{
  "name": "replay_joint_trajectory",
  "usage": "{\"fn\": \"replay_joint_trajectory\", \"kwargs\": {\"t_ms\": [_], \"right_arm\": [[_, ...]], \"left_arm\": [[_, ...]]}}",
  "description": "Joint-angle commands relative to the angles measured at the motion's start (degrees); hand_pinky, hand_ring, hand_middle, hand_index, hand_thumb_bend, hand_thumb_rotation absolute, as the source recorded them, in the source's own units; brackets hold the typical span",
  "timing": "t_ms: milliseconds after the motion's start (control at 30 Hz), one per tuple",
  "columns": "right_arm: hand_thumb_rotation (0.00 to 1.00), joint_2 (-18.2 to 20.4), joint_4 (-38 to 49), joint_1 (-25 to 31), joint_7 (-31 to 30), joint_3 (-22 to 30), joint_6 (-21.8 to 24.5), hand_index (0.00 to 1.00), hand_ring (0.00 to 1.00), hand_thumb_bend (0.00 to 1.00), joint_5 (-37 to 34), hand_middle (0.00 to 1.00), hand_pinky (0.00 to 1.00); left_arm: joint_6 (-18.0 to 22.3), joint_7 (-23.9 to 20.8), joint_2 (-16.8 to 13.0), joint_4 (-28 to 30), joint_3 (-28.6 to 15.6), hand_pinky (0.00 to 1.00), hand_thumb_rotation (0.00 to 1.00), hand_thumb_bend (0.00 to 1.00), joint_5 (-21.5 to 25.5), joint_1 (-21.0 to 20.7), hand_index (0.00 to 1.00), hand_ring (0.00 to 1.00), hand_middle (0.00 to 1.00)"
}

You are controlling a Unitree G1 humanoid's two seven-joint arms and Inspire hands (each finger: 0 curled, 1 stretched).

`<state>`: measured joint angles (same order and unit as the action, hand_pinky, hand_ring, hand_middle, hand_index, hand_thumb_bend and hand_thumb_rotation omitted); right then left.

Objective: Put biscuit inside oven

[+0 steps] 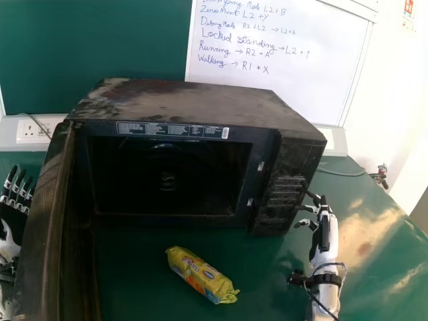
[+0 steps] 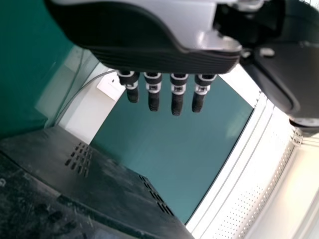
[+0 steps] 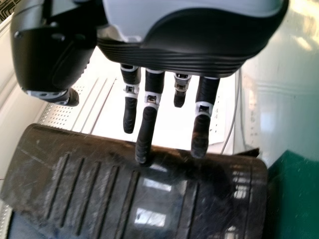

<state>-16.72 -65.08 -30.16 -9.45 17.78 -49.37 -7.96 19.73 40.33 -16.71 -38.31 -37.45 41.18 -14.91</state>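
Biscuit packet [image 1: 200, 275], long, plump and in a yellow plastic wrapper, lies slantwise on the smooth green table [image 1: 134, 281], outside the oven and before its opening. At the back of the room are a dark green board [image 1: 67, 47] and a white board [image 1: 267, 93] with blue handwriting; at the left is a white wall socket [image 1: 30, 129].

The right hand [image 1: 324, 237] is beside the oven's front right corner, with its fingers spread apart and a little bent, pinching nothing. Whether the fingertips touch the oven, one cannot tell. The left hand [image 1: 10, 217] is at the left edge of the head view, beyond the open door, its fingers almost straight, with small gaps between them.

The boxy black oven [image 1: 187, 103] has a dusty top, and its black door [image 1: 47, 227] stands wide open to the left. Its inside is too dark to tell the contents.
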Motion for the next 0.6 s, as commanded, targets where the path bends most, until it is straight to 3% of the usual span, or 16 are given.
{"fn": "replay_joint_trajectory", "kwargs": {"t_ms": [0,200,367,567], "right_arm": [[0.94,2.91,-1.88,3.25,-0.87,0.40,-1.05,0.74,0.35,0.74,-1.10,0.46,0.27],[0.92,3.17,0.04,3.49,-3.73,1.24,-2.96,0.74,0.40,0.80,-2.74,0.49,0.32],[0.95,3.19,2.59,4.77,-1.68,-0.21,-7.42,0.74,0.46,0.84,0.21,0.54,0.30],[0.93,3.70,5.39,5.84,-1.39,-2.00,-10.78,0.74,0.45,0.88,1.54,0.57,0.34]], "left_arm": [[-0.75,-0.77,3.01,-2.00,-0.07,0.32,0.00,0.08,0.28,1.72,0.88,0.56,0.70],[-0.74,-1.18,2.96,-1.55,-0.02,0.31,0.00,0.08,0.24,1.94,0.88,0.56,0.70],[-1.35,-0.93,2.74,-1.82,-0.13,0.25,0.00,0.08,0.50,1.79,0.89,0.56,0.71],[-0.85,-1.92,2.97,-1.50,0.05,0.30,0.00,0.09,-0.09,1.95,0.88,0.56,0.70]]}}
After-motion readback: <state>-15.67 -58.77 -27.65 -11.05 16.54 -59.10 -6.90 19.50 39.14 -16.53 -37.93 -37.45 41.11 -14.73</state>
